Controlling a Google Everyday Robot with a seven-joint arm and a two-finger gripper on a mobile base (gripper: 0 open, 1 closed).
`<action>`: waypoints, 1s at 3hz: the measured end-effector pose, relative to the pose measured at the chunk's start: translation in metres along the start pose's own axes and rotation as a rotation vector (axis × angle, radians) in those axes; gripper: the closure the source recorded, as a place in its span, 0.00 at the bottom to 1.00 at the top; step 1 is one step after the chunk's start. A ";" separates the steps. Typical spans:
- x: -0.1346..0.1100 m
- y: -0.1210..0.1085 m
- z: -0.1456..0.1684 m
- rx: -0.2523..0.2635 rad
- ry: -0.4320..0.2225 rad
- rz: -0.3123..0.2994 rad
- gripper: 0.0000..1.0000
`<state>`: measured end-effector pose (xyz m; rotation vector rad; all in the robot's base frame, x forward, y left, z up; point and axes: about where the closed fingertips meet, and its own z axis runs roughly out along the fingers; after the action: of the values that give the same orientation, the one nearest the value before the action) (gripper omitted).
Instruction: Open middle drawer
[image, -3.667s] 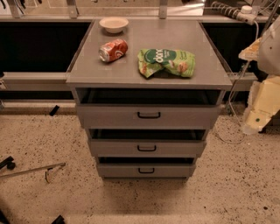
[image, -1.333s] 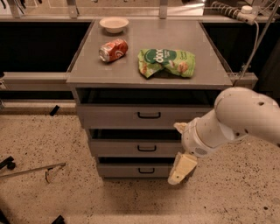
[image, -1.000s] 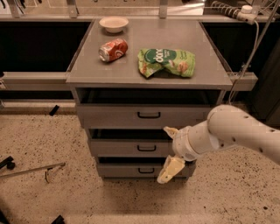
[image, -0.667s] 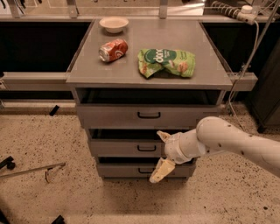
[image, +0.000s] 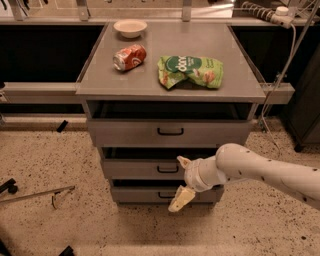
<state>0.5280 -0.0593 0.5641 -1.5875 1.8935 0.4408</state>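
arm (image: 270, 172) entered from the right edge, stretched left and low across the near side of the cabinet (image: 150, 90). gripper (image: 175, 184) sat in front of the drawer stack, fingers spread apart with nothing between them. upper fingertip (image: 182, 161) was level with the middle drawer (image: 132, 169), just right of its black handle (image: 167, 169); contact unclear. lower finger hung over the bottom drawer (image: 135, 194). middle drawer was second of three fronts.
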 end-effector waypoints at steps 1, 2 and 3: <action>0.022 -0.015 0.021 0.038 0.017 0.016 0.00; 0.047 -0.040 0.040 0.075 0.082 0.018 0.00; 0.072 -0.066 0.045 0.113 0.132 0.026 0.00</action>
<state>0.5969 -0.1007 0.4925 -1.5522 2.0019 0.2405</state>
